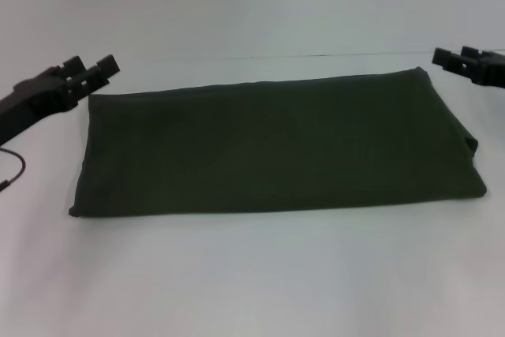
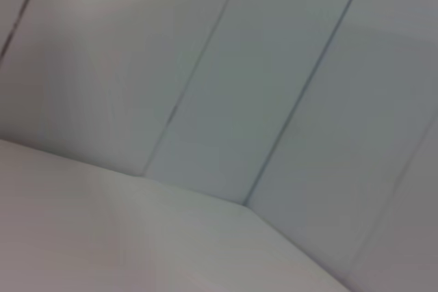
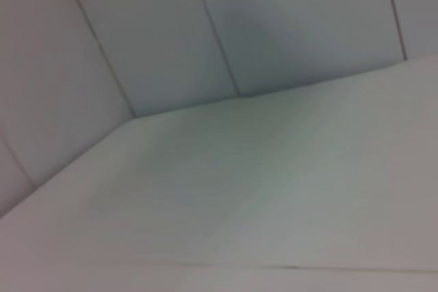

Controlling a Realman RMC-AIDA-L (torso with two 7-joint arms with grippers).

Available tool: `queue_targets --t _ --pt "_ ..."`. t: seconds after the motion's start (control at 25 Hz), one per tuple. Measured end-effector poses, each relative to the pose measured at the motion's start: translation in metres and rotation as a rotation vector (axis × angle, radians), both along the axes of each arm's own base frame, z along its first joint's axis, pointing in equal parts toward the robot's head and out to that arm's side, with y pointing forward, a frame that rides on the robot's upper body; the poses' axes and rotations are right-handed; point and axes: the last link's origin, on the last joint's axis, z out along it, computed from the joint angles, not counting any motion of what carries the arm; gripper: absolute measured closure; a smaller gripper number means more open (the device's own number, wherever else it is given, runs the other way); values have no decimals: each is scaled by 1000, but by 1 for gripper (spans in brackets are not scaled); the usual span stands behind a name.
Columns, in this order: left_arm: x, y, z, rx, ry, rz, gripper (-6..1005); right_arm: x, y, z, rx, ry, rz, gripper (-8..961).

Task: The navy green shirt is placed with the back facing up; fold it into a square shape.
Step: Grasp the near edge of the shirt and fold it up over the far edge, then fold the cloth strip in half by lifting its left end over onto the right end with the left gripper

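The navy green shirt [image 1: 276, 147] lies flat on the white table [image 1: 252, 274], folded into a long dark band that runs left to right, plain side up. My left gripper [image 1: 93, 67] hovers just past the band's far left corner, open and holding nothing. My right gripper [image 1: 451, 54] hangs just beyond the far right corner, also open and empty. Neither touches the cloth. Both wrist views show only the white table and wall panels.
The table's far edge [image 1: 316, 56] meets a pale wall close behind the shirt. A thin cable [image 1: 14, 170] loops by the left arm at the left border. Bare tabletop stretches in front of the shirt.
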Motion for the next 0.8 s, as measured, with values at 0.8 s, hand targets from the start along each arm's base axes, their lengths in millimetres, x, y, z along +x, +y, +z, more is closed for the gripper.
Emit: queue_targets --t 0.8 --pt "-1 -43 -29 -257 -165 -9 170 10 -45 10 -162 117 36 261"
